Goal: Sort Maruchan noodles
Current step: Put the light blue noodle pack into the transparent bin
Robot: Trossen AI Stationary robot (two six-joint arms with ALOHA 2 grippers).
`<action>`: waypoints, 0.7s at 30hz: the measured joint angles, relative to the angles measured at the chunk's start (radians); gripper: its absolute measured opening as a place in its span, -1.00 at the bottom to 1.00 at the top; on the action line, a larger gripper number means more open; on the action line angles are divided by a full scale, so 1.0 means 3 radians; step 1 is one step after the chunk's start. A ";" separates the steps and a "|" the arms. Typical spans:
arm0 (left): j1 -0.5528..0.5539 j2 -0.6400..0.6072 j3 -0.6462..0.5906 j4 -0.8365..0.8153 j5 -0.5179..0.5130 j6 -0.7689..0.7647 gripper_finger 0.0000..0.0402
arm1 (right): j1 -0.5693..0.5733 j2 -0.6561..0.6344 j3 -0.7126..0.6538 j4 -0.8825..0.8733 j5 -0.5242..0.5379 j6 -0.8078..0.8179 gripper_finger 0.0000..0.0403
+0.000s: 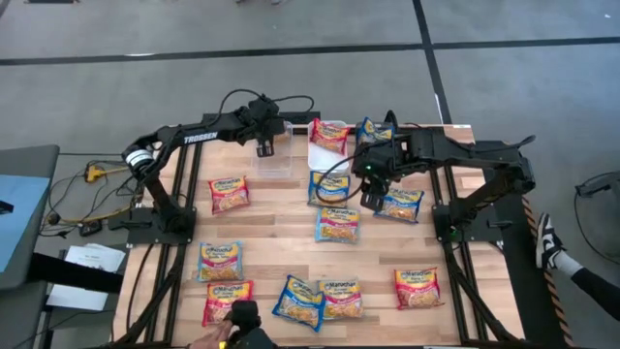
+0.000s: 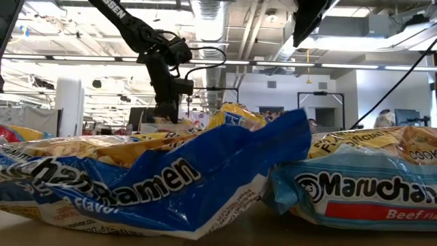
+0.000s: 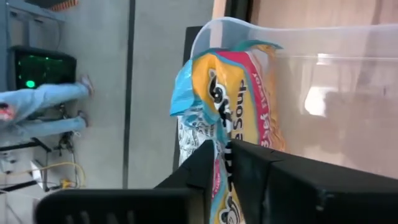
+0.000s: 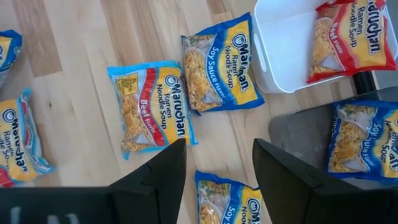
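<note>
Nearest the front edge, several Maruchan packets (image 1: 299, 301) lie loose on the wooden table (image 1: 271, 229). Further back, the right gripper (image 4: 217, 158) hangs with its fingers spread and nothing between them, over a beef packet (image 4: 149, 106) and a blue soy sauce packet (image 4: 217, 68). At the far edge, a white bin (image 1: 327, 153) holds a red packet (image 1: 330, 135). Beside it, the left gripper (image 3: 222, 163) pinches a pink beef packet (image 3: 233, 102) at the clear bin (image 1: 274, 150).
</note>
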 joint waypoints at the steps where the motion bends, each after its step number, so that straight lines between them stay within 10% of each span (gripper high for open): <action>1: 0.0000 0.0000 0.0000 -0.0003 0.0013 -0.0008 -0.72 | 0.0000 0.0000 0.0000 0.0000 0.0000 0.0001 0.03; 21: -0.0086 -0.0007 0.0457 -0.0467 -0.0282 -0.0636 -0.44 | 0.0000 0.0000 0.0000 -0.0011 0.0000 -0.0001 0.03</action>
